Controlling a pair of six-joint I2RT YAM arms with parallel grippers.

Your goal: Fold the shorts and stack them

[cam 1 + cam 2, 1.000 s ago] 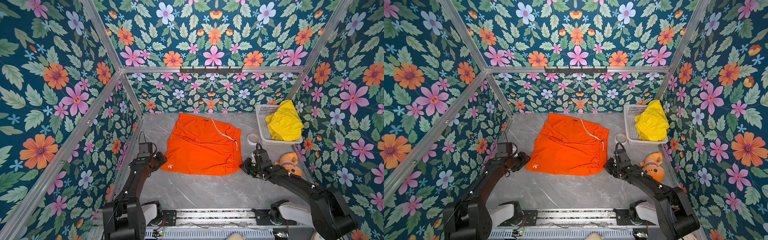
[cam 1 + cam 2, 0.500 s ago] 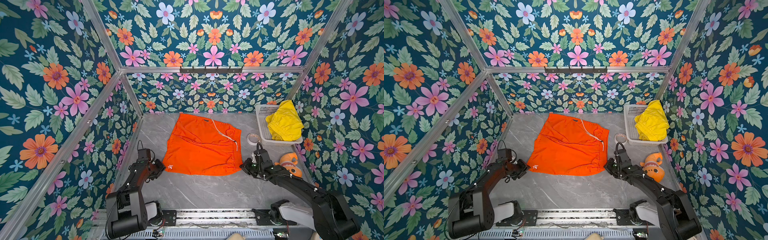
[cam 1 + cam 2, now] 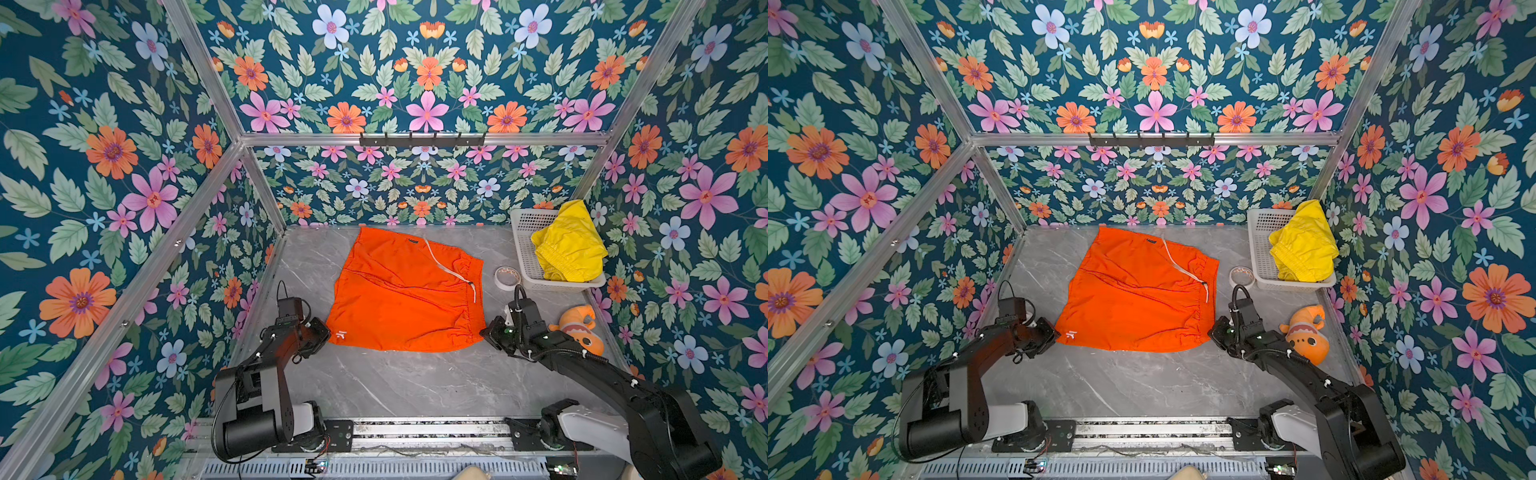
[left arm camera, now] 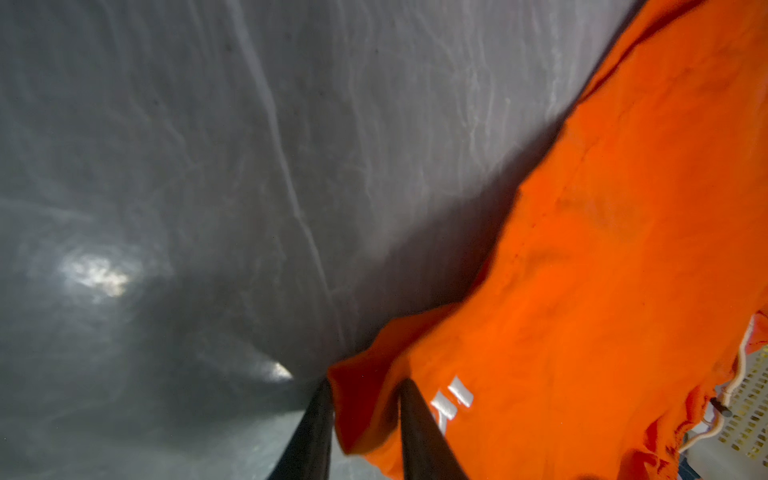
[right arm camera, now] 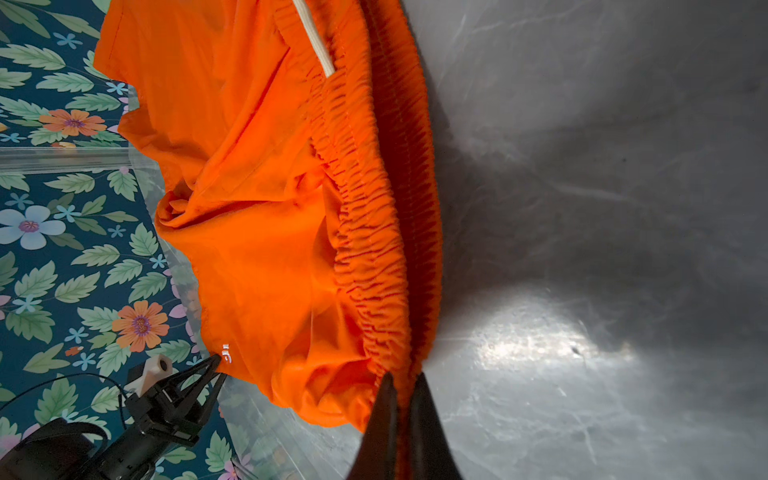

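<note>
Right gripper clamps orange shorts at waistband corner; left gripper straddles hem corner, jaws slightly apart, evidently readying a two-corner fold

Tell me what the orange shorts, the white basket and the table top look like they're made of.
The orange shorts: thin woven synthetic, likely nylon or polyester, matte; fine creases, gathered elastic waistband. The basket: rigid white plastic, moulded grid of holes. The table top: grey marble-look, smooth and glossy with glare; stone or laminate, can't tell.
</note>
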